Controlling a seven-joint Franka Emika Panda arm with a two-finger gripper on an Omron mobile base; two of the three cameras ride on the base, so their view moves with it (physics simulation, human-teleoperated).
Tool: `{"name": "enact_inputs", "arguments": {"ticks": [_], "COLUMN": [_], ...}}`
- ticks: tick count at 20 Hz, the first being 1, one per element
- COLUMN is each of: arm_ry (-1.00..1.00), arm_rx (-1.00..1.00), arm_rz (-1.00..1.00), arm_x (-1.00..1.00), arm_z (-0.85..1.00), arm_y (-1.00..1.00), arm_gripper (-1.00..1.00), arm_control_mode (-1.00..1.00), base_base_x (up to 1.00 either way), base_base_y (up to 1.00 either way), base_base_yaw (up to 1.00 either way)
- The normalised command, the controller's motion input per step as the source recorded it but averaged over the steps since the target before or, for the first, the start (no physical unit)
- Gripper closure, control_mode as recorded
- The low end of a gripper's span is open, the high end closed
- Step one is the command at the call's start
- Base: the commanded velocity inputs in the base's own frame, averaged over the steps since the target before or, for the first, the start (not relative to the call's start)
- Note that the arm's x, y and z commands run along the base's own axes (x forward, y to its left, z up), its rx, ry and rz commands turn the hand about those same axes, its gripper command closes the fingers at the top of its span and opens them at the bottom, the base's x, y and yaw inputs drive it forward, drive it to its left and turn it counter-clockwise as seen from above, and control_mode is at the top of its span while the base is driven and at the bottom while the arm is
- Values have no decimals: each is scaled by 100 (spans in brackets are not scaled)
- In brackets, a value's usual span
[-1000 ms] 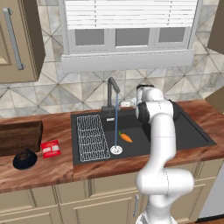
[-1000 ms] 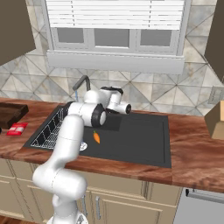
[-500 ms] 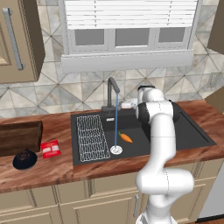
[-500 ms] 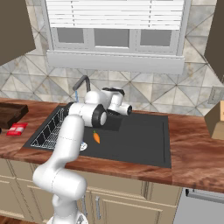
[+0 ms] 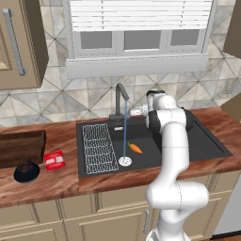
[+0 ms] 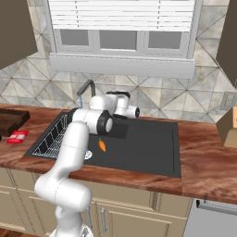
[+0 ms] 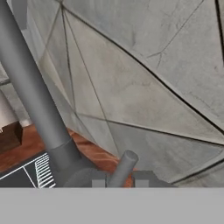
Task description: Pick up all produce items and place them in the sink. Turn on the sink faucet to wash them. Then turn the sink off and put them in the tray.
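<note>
Behind sink point(image 5: 207, 146), end effector point(image 7: 119, 183) nearly closed at faucet point(image 7: 30, 94) lever; base views show carrot point(image 5: 135, 148) beside running water.

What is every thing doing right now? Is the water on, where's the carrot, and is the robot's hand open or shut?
sink faucet: on, thin stream of water running down to the drain.
carrot: lying in the sink, beside the stream.
sink: holds the carrot and a wire rack.
gripper: slightly open, at the faucet's small lever.
tray: on the counter, nothing seen in it.
red packet: flat on the counter.
</note>
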Motion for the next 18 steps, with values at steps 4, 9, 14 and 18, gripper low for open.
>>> {"name": "enact_inputs", "arguments": {"ticks": [4, 9, 14, 18], "arm_ry": [-6, -10, -14, -14], "arm_rx": [-14, -17, -17, -18], "arm_rz": [16, 17, 17, 17], "arm_x": [0, 0, -3, -1], "arm_z": [0, 0, 0, 0], "arm_y": [93, 100, 94, 94], "arm_gripper": [100, 100, 100, 100], "arm_control_mode": [-100, -100, -100, -100], "base_base_x": [0, 0, 0, 0], "base_base_y": [0, 0, 0, 0], "base_base_yaw": [0, 0, 0, 0]}}
